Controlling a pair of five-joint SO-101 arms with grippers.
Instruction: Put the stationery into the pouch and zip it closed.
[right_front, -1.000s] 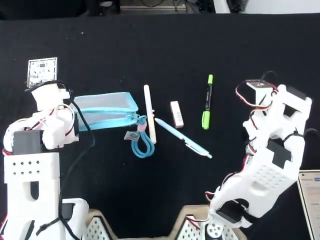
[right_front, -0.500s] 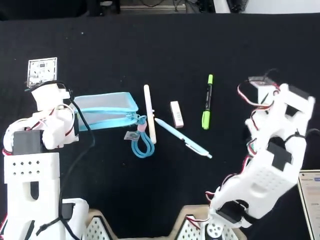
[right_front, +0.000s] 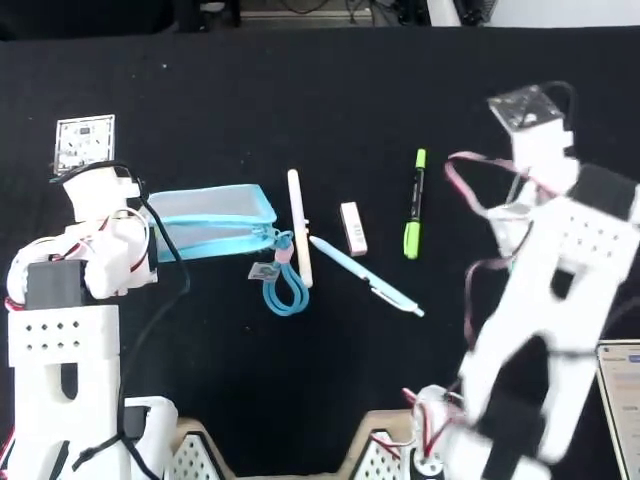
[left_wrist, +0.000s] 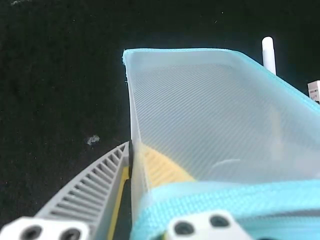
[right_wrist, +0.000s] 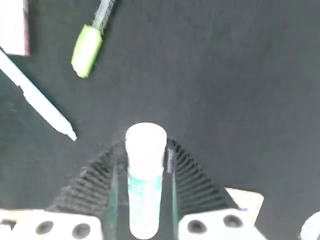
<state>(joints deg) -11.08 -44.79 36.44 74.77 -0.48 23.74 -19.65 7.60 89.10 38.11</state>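
left gripper (left_wrist: 132, 170) clamped on pouch (left_wrist: 210, 115) edge | right gripper (right_wrist: 145, 146) holds white tube (right_wrist: 145, 182)

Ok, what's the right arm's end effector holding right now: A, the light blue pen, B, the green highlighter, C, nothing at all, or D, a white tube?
D: in the right wrist view the right end effector is clamped on a white tube, while the green highlighter and the light blue pen lie on the table.

black table (right_front: 330, 90) | lying on it: pouch (right_front: 215, 220), white stick (right_front: 299, 225), eraser (right_front: 353, 228), green marker (right_front: 414, 205), blue pen (right_front: 365, 277) | tag card (right_front: 84, 142) near left edge
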